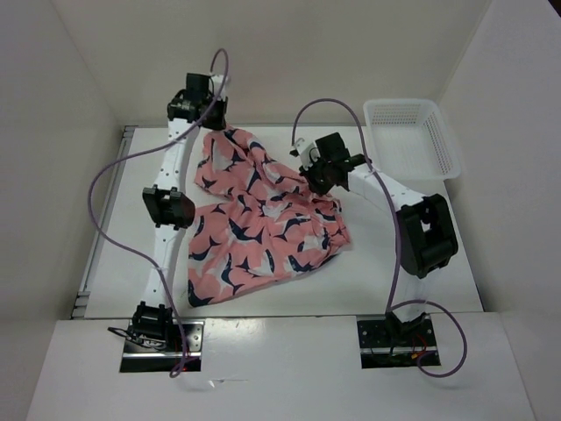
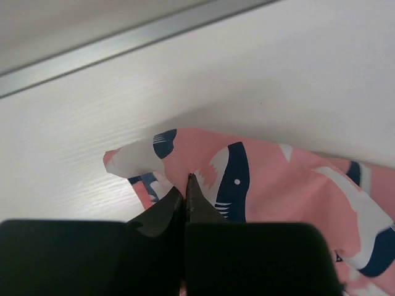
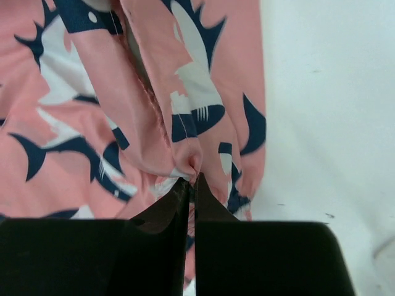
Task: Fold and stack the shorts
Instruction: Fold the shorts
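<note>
We find the salmon-pink printed fabric shorts mid the white surface, the white plastic mesh basket in its far right corner.

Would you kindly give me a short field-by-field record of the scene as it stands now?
shorts: lying rumpled on the table, not yet folded
left pincer: shut on the shorts' far corner
right pincer: shut on a bunched fold at the shorts' right side
basket: white mesh, far right corner of the table, apart from the shorts
</note>
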